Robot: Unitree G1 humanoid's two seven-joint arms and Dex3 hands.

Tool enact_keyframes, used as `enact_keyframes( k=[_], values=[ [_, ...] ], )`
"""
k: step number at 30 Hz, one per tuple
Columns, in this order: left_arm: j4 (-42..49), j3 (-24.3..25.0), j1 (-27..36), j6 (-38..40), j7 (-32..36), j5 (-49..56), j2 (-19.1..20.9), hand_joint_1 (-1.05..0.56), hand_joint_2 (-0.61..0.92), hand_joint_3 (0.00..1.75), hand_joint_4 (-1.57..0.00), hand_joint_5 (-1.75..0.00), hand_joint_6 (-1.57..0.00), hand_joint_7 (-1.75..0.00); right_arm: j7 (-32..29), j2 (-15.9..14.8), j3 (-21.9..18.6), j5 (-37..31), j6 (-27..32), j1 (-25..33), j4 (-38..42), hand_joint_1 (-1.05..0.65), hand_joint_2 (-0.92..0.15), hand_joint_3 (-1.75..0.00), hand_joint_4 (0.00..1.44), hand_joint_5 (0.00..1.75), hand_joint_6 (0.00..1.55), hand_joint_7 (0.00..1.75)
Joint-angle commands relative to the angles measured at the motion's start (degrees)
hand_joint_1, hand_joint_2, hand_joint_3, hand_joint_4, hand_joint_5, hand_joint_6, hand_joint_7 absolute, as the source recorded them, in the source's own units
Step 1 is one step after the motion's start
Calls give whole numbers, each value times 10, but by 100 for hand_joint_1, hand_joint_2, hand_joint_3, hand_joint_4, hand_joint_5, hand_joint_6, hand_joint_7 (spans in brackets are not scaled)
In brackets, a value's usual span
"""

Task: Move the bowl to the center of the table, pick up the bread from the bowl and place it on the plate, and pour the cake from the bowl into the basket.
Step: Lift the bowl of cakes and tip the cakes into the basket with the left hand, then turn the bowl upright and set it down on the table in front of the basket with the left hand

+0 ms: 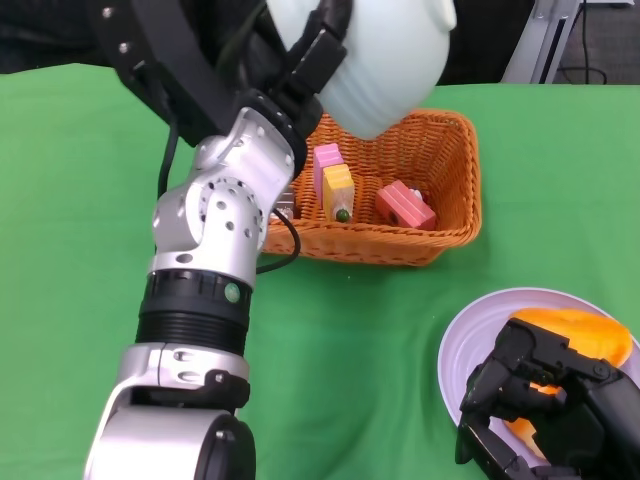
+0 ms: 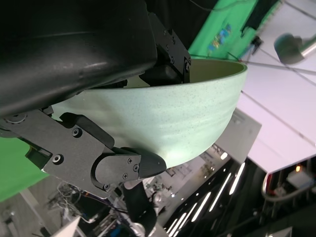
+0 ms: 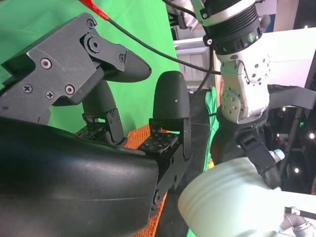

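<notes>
Bowl [image 1: 375, 60], pale green, gripped at the rim by left hand [image 1: 310, 55], tipped above basket [image 1: 455, 190] holding cake pieces [image 1: 338, 190]. Right hand [image 1: 545, 400] empty, fingers apart over bread [image 1: 580, 335] on plate [image 1: 470, 345]. No readable writing anywhere.

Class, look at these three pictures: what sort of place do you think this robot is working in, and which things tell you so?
Probably a robot lab or studio, not a home. The table wears a plain green cloth, another green-covered table stands behind, and the cakes in the basket look like toys. The left hand holds a bowl.
</notes>
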Motion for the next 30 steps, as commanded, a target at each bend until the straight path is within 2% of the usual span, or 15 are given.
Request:
enact_keyframes(
  k=[1,4,10,16,25,30],
  values=[
    [-27,-36,27,-39,-47,47,-7,-16,84,70,-74,-175,-62,-163,-1,-2,-7,3,-6,2,-4,-16,-47,-100,69,164,57,147],
    [-38,-52,35,-56,-72,77,5,-20,83,66,-72,-172,-65,-154,-2,-2,-7,2,-6,1,-5,-16,-47,-100,69,163,57,147],
    [-55,-72,44,-86,-122,129,26,-23,83,59,-71,-171,-68,-148,1,-3,-8,6,-8,-1,-2,-15,-46,-102,70,164,58,146],
    [-73,-102,58,-136,-166,191,52,-29,83,57,-68,-172,-61,-152,1,-2,-8,5,-15,-1,1,-16,-46,-100,70,163,59,145],
    [-73,-140,85,-281,-227,286,104,-28,87,56,-66,-175,-57,-155,-1,-3,-8,2,-12,-2,0,-15,-46,-101,70,162,60,144],
    [-54,-147,95,-376,-245,324,135,-28,85,59,-77,-175,-65,-147,3,-4,-11,7,-14,-5,3,-16,-46,-101,71,163,59,144]
  ],
)
